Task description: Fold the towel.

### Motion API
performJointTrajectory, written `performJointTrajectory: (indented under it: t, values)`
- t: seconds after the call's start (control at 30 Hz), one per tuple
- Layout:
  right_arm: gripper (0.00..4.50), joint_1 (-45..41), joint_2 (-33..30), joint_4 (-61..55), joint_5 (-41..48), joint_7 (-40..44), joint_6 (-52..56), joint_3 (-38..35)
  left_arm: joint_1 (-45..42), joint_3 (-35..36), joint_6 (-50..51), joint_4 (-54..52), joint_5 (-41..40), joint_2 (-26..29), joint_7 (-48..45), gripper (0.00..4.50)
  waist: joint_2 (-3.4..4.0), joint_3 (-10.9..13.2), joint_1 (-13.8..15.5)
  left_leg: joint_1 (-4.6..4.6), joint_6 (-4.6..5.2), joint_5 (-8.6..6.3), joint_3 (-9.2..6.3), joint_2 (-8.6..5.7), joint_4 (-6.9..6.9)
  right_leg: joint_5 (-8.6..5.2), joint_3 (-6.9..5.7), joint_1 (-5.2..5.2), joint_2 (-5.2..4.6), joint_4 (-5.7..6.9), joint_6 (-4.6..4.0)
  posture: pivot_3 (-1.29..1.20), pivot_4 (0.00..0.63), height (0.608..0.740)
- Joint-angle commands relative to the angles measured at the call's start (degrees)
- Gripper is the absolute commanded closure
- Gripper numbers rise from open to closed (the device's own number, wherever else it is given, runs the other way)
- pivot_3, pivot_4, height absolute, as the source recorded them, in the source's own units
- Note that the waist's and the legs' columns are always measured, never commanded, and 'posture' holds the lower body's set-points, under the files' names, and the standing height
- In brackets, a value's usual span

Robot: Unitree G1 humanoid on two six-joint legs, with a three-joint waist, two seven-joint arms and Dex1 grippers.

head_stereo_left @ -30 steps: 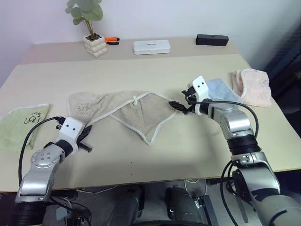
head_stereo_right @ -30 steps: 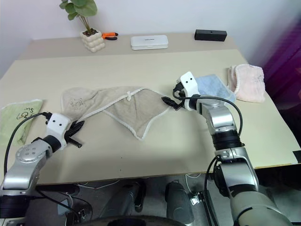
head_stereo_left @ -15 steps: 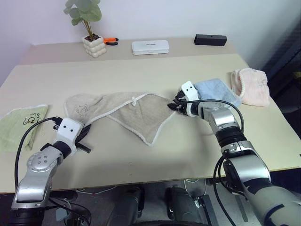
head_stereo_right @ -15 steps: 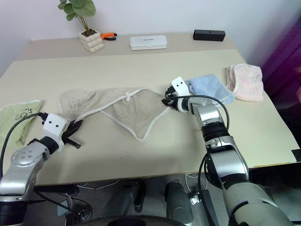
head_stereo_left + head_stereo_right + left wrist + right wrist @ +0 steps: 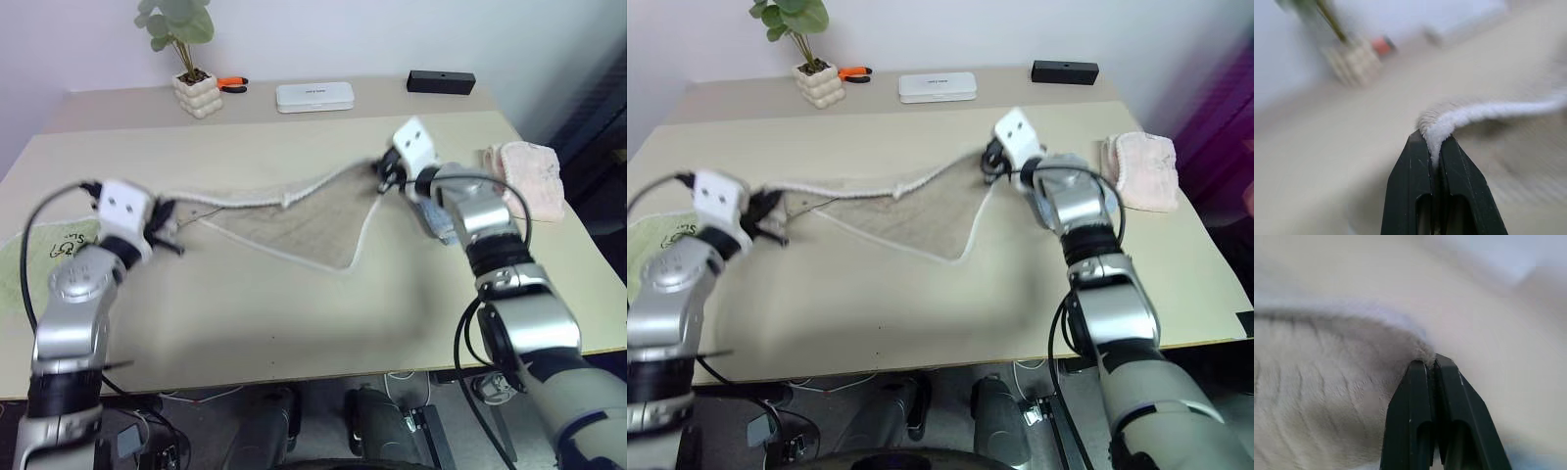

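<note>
The beige towel with whitish edging hangs stretched between my two grippers above the table, its lower part drooping to a point. My left gripper is shut on the towel's left corner; the left wrist view shows the white edging pinched between the black fingers. My right gripper is shut on the right corner, and in the right wrist view the tan terry cloth runs into the closed fingers.
A light green towel lies at the table's left edge. A light blue towel and a pink one lie at the right. At the back stand a potted plant, orange pliers, a white case and a black box.
My right gripper closed on the towel's right corner. Both grippers then rose and moved away from me, lifting the towel off the table and stretching it between them.
</note>
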Motion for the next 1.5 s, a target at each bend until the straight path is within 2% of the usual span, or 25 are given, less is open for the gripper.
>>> performJointTrajectory:
  t: [0.03, 0.13, 0.23, 0.37, 0.57, 0.63, 0.73, 0.9, 1.03, 1.2, 1.5]
  values:
    - [4.44, -6.15, -1.90, 1.35, 0.83, -0.85, -6.56, -3.29, -8.97, 5.23, -3.78, 5.69, 0.26, 3.58, 3.05, 4.50, -0.01, 0.00, -0.10, -0.03, 0.00, 0.00, 0.00, 0.01, -0.03, 0.00, 0.00, -0.04, 0.01, -0.03, 0.00, 0.00, 0.150, 0.736]
    - [4.44, -7.54, -3.66, -1.00, 2.28, 2.28, -9.14, -4.53, -11.62, 8.02, -4.07, 6.94, -1.88, 6.66, 1.21, 4.50, -0.06, 0.03, -0.37, -0.15, 0.00, 0.01, 0.00, 0.02, -0.03, 0.00, 0.01, -0.14, 0.02, -0.03, 0.01, 0.00, 0.150, 0.736]
    - [4.44, -4.13, -5.11, -7.86, 4.85, 8.05, -9.21, -4.91, -6.55, 10.44, -3.09, 3.06, -4.06, 8.66, -2.52, 4.50, -0.02, 0.03, -0.77, -0.15, 0.04, -0.01, 0.01, -0.01, -0.04, 0.00, 0.03, -0.13, -0.01, -0.07, 0.01, 0.00, 0.150, 0.736]
    - [4.44, 7.69, -9.37, -25.07, 11.02, 20.43, -2.66, -3.58, 9.05, 16.50, 1.74, -8.12, -9.66, 8.37, -7.74, 4.50, -0.02, 0.02, -1.11, -0.15, 0.08, -0.03, 0.00, 0.02, -0.05, -0.01, 0.04, -0.09, 0.01, -0.11, 0.02, 0.00, 0.150, 0.736]
    - [4.44, 23.80, -15.96, -42.51, 15.95, 29.52, 8.33, -1.90, 32.40, 23.41, 10.81, -22.51, -18.42, 5.18, -13.10, 4.50, 0.04, 0.05, -0.86, -0.16, 0.43, -0.24, 0.00, 0.05, 0.04, -0.01, 0.06, -0.10, -0.01, -0.01, -0.01, 0.00, 0.150, 0.736]
    - [4.44, 25.99, -17.32, -45.06, 16.88, 30.79, 10.28, -2.01, 35.46, 24.50, 13.30, -24.61, -20.68, 4.87, -13.30, 4.50, 0.05, 0.05, -0.42, -0.12, 0.43, -0.25, 0.00, 0.08, 0.06, -0.02, 0.06, -0.05, -0.01, -0.01, -0.03, 0.00, 0.150, 0.736]
    - [4.44, 32.80, -24.17, -50.41, 19.41, 38.19, 13.47, -2.09, 46.18, 26.65, 15.94, -29.93, -22.67, 4.49, -17.75, 4.50, 0.03, 0.05, 0.42, -0.13, 0.37, -0.31, 0.01, 0.12, 0.10, -0.08, 0.05, -0.01, 0.00, -0.10, -0.14, 0.00, 0.150, 0.736]
    - [4.44, 36.67, -28.41, -52.95, 20.69, 42.34, 13.89, -1.76, 52.14, 27.28, 17.01, -29.86, -22.78, 6.29, -20.86, 4.50, 0.03, 0.05, 0.93, -0.13, 0.50, -0.46, 0.07, 0.14, 0.20, -0.15, 0.03, 0.13, -0.04, -0.29, -0.23, 0.00, 0.150, 0.736]
    - [4.44, 33.83, -25.37, -48.89, 17.75, 38.56, 10.76, -1.00, 49.69, 25.19, 15.02, -26.70, -20.34, 7.85, -20.72, 4.50, 0.03, 0.05, 0.69, -0.13, 0.47, -0.48, 0.11, 0.17, 0.26, -0.23, 0.03, 0.18, -0.04, -0.31, -0.37, 0.00, 0.150, 0.736]
    - [4.44, 23.82, -16.75, -30.57, 7.93, 29.47, 0.04, 3.01, 34.29, 16.36, 9.17, -12.33, -12.69, 10.12, -17.62, 4.50, 0.03, 0.03, 0.61, -0.06, 0.38, -0.42, 0.11, 0.20, 0.29, -0.18, 0.01, 0.16, 0.01, -0.22, -0.39, 0.00, 0.150, 0.736]
    - [4.44, 14.70, -8.18, -7.54, 0.96, 22.50, -11.65, 5.76, 20.64, 6.09, 0.85, 4.53, -5.43, 10.20, -18.40, 4.50, 0.04, 0.05, 0.39, -0.10, 0.12, -0.27, 0.14, 0.19, 0.22, -0.04, 0.01, 0.03, 0.07, -0.12, -0.14, 0.00, 0.150, 0.736]
